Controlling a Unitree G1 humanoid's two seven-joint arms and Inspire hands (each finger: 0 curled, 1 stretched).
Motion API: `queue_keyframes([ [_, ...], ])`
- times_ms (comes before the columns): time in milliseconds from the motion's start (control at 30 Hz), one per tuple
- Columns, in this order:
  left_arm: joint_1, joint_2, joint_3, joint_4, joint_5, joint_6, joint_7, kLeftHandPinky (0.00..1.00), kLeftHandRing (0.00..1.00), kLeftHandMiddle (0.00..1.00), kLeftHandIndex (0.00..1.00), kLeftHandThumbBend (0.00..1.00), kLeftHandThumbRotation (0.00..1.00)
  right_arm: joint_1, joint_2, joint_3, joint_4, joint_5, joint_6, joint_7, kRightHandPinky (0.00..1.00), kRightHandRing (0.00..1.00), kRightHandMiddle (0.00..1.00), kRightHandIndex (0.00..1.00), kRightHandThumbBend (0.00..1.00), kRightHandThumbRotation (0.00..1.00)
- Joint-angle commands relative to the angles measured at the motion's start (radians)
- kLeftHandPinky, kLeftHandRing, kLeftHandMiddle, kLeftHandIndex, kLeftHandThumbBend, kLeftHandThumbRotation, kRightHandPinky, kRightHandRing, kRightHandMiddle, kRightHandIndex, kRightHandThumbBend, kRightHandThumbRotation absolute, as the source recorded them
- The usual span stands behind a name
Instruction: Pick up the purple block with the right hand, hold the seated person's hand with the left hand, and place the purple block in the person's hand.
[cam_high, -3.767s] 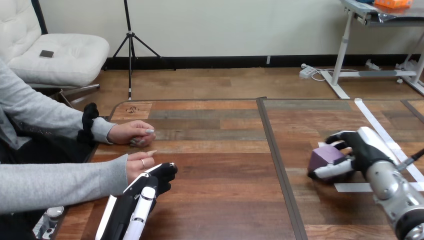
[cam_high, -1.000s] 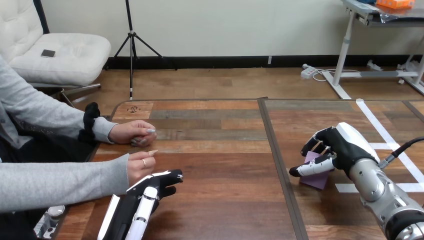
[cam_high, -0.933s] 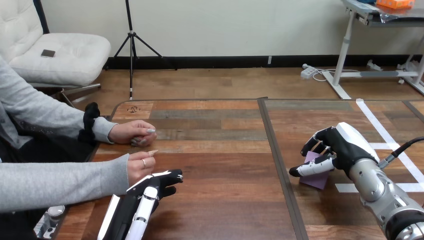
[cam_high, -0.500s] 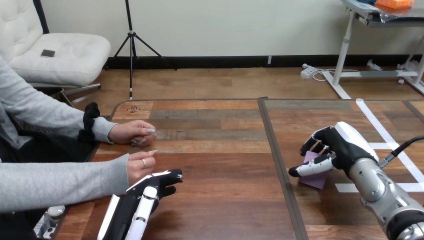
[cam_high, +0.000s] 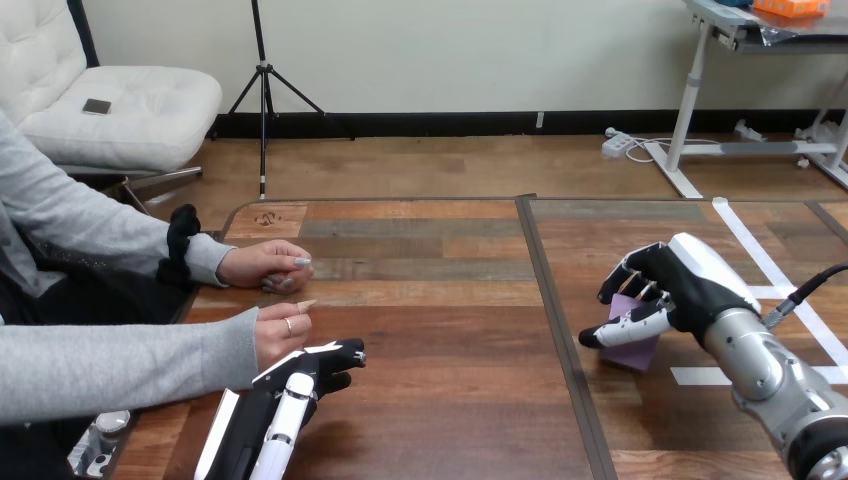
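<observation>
Purple block (cam_high: 634, 350) sits under right robot hand (cam_high: 690, 285), pinched between its thumb and curled fingers.

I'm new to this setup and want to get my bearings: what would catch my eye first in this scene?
The robot's right hand, black with white shells, stands out at the right of the wooden table, its fingers and thumb curled round a small purple block. At the left, the robot's left hand lies close beside the person's nearer hand; the person's other hand rests farther back.
</observation>
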Motion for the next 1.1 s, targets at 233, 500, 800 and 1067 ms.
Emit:
queue_keyframes([
  [233,-0.053,-0.011,0.005,-0.044,-0.041,0.008,-0.009,0.83,0.82,0.77,0.61,0.25,0.92,-0.065,-0.043,0.009,-0.078,-0.005,-0.064,0.001,0.40,0.43,0.47,0.46,0.80,0.00],
  [500,-0.049,-0.011,0.006,-0.061,-0.055,0.021,-0.013,0.85,0.82,0.77,0.62,0.31,0.91,-0.061,-0.054,0.010,-0.097,-0.002,-0.097,0.010,0.41,0.43,0.47,0.46,0.81,0.00],
  [800,-0.060,-0.009,0.008,-0.039,-0.077,-0.015,-0.039,0.83,0.81,0.75,0.63,0.29,0.88,-0.054,-0.068,0.014,-0.122,-0.007,-0.130,0.007,0.42,0.44,0.47,0.46,0.81,0.00],
  [1067,-0.060,0.001,0.006,-0.053,-0.045,-0.025,-0.029,0.77,0.78,0.74,0.64,0.36,0.83,-0.049,-0.074,0.003,-0.142,0.003,-0.149,0.023,0.42,0.44,0.47,0.46,0.81,0.00],
])
